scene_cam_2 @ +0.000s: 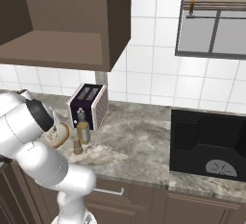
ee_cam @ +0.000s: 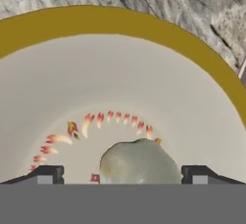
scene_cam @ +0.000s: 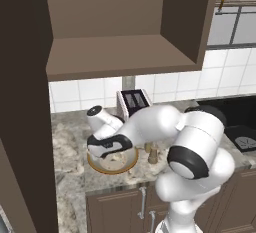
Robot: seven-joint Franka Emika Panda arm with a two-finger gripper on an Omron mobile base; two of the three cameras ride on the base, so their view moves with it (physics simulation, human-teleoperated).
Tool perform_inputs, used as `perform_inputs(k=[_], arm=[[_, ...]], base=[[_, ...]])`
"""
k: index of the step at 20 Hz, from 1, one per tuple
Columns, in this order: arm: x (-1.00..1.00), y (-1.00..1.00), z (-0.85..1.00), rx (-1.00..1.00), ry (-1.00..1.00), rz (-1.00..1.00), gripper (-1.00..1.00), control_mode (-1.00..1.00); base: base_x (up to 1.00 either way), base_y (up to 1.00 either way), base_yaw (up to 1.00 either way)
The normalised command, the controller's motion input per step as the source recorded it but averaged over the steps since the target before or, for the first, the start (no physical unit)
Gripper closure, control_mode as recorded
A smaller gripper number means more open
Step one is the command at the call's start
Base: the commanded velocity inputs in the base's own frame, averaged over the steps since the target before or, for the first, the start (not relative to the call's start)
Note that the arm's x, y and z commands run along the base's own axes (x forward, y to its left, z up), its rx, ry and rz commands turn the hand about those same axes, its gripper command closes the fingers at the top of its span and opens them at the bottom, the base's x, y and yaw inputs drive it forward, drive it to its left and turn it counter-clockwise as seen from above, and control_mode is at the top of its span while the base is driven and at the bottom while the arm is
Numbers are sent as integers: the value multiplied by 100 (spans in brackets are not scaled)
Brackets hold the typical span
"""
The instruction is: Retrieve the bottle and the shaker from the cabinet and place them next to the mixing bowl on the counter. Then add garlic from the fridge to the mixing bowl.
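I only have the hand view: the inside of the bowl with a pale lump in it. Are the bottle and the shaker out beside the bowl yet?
Observer: Yes. In the right base view the bottle and the shaker stand upright on the counter, close beside the mixing bowl.
Operator: Anything behind them?
Observer: A toaster stands near the tiled wall, just behind the bottle.
Operator: And the cabinet?
Observer: The cabinet hangs open on the wall above the bowl.
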Motion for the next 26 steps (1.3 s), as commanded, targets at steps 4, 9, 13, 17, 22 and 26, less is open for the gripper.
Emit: perform_inputs(k=[4,9,13,17,22,26], arm=[[-29,-13,21,1,0,-6,-100,-100],[-41,-34,68,10,-4,-6,-100,-100],[-64,-38,52,4,-7,-6,-100,-100],[-89,-53,17,9,-13,-11,-100,-100],[-76,-67,25,11,-20,-14,-100,-100],[-36,-64,53,10,-19,-14,-100,-100]], base=[[0,0,0],[0,0,0],[0,0,0],[0,0,0],[0,0,0],[0,0,0]])
